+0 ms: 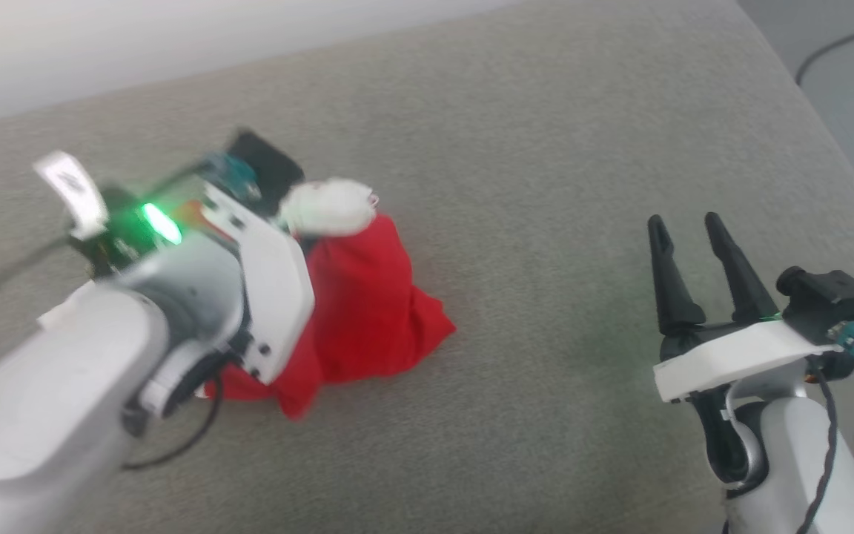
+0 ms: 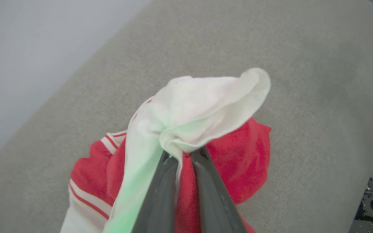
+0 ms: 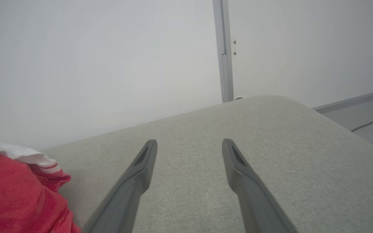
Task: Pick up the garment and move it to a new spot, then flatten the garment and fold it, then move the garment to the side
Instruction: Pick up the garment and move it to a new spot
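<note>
Over the near right part of the grey cushion [image 1: 545, 133], the right gripper [image 1: 685, 221] hangs with its two dark fingers spread wide apart. Farther in, toward the cushion's left, the garment [image 1: 368, 297] is bunched in a red heap with its lower folds resting on the cushion, and the left gripper [image 2: 185, 154] pinches a white fold at its top. Past the cushion's far edge stands a pale wall [image 3: 108, 64].

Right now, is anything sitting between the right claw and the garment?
Nothing visible. Bare grey cushion lies between the open right claw and the garment, which hangs bunched from the left claw, gripped by its white fabric.
</note>
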`<state>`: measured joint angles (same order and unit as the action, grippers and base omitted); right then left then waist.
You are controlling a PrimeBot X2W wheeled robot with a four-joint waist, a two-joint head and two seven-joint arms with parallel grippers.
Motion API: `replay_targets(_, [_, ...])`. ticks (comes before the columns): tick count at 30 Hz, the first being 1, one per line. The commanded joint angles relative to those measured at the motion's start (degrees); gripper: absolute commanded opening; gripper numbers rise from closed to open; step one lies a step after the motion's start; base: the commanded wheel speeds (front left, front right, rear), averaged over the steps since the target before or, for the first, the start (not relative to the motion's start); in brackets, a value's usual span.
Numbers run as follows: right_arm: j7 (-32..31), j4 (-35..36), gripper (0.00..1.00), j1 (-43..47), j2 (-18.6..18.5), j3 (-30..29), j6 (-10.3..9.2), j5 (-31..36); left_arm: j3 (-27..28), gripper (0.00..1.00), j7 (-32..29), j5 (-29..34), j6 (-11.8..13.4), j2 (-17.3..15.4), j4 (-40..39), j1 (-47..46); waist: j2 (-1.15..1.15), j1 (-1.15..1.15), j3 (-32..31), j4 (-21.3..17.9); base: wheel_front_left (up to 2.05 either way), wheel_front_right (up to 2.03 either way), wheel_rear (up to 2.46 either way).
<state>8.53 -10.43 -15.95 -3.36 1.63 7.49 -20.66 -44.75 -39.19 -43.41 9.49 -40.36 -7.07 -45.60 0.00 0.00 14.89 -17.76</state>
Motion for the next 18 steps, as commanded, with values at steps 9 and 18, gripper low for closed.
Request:
replay_targets(9, [2.4, -3.3, 1.0, -2.6, 0.5, 3.0, 0.0, -1.4, -3.8, 0.0, 1.5, -1.5, -2.1, 4.7, 12.4, 4.0, 0.0, 0.0, 3.0, -3.9, 0.0, 0.0, 0.0])
replay_targets(18, [4.0, -6.2, 1.0, -4.7, 0.5, 4.8, 0.0, -2.6, -6.9, 0.27, 4.2, -2.0, -5.7, 10.2, 25.7, 4.6, 0.0, 0.0, 4.1, -4.2, 0.0, 0.0, 0.0])
